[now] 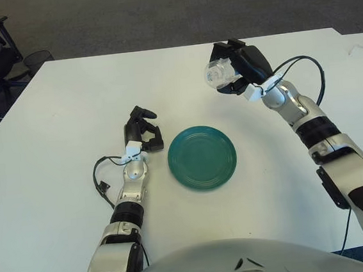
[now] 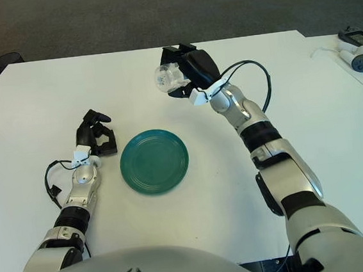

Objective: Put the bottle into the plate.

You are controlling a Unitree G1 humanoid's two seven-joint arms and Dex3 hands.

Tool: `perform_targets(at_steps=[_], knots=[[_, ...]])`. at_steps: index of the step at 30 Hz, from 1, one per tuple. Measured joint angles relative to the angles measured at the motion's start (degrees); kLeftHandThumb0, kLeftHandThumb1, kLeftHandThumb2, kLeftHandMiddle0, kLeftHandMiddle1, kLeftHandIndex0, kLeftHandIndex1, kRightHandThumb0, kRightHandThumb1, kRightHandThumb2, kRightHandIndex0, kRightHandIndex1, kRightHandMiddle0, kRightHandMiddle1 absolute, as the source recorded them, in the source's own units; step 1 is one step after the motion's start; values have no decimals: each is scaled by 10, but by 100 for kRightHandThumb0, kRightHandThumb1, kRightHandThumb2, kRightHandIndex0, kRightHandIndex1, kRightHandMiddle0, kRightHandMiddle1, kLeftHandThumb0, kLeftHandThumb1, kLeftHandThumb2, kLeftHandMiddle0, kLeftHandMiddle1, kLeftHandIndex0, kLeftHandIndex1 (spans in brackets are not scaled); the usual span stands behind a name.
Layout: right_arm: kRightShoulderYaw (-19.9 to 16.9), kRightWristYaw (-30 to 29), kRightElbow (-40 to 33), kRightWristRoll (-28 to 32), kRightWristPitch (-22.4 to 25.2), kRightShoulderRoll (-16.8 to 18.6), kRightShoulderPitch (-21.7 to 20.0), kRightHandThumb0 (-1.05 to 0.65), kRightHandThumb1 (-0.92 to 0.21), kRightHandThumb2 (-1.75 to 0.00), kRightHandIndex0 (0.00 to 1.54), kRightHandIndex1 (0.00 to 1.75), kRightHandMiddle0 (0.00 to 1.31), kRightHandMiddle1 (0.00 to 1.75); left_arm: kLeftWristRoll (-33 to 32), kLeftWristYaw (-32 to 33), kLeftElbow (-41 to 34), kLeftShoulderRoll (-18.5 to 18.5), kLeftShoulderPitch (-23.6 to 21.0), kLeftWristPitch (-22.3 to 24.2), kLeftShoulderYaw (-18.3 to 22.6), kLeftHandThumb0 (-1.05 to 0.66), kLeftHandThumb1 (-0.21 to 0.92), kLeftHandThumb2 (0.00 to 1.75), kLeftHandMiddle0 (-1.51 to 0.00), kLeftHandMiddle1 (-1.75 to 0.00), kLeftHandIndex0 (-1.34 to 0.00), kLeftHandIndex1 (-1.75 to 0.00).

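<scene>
Aloft, clear bottle (image 1: 219,73), right robot hand (image 1: 239,66), unlabelled

No lettering, brand, number or sign can be read anywhere in either eye view. The clear bottle (image 1: 219,73) gripped in the right hand (image 1: 242,66) shows no legible label (a faint bluish mark sits on the end pointing away from the palm, too small to make out), and the green plate (image 1: 202,158) is plain.
</scene>
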Motion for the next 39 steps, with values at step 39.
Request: perform_targets(at_steps=[39], knots=[[113, 72, -76, -129, -113, 50, 135, 46, -33, -129, 59, 175, 67, 175, 32, 36, 17, 4, -7, -6, -5, 0, 9, 157, -78, -172, -56, -175]])
